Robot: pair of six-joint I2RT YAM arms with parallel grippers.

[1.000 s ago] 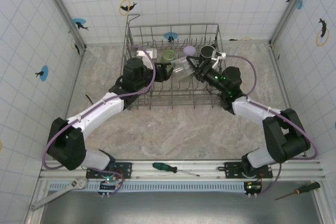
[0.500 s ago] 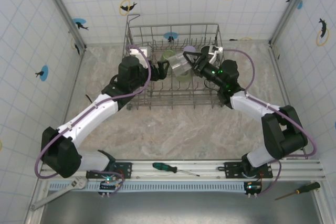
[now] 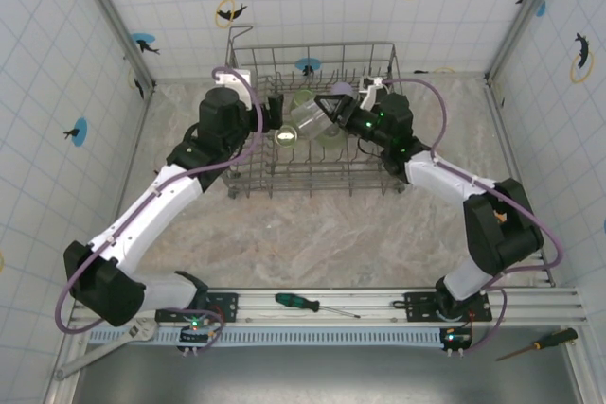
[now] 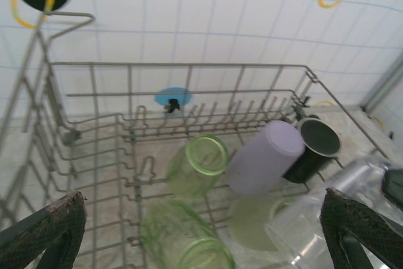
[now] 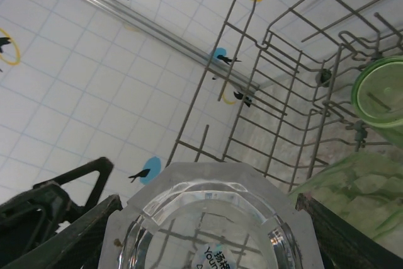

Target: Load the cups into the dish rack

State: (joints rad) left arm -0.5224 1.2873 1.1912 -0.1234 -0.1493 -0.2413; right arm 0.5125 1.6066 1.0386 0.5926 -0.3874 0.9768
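The grey wire dish rack (image 3: pixel 312 45) stands at the back of the table. Several cups lie inside it: a green tumbler (image 4: pixel 200 165), a lilac one (image 4: pixel 264 155), a black mug (image 4: pixel 315 143), and another green tumbler (image 4: pixel 182 240) just below my left gripper (image 4: pixel 201 244). That gripper (image 3: pixel 275 113) is open and holds nothing, hovering over the rack's left half. My right gripper (image 3: pixel 327 111) is shut on a clear cup (image 3: pixel 309 118), held tilted above the rack's middle. The cup's base (image 5: pixel 214 218) sits between the fingers (image 5: pixel 63 231).
Tiled walls close in the rack (image 5: pixel 252 29) on the back and both sides. A screwdriver (image 3: pixel 303 303) lies on the front rail. Marble tabletop (image 3: pixel 312 234) stretches in front of the rack.
My left gripper opened wide, let go of the clear cup and drew back to the left. The right gripper carried the clear cup leftward over the rack.
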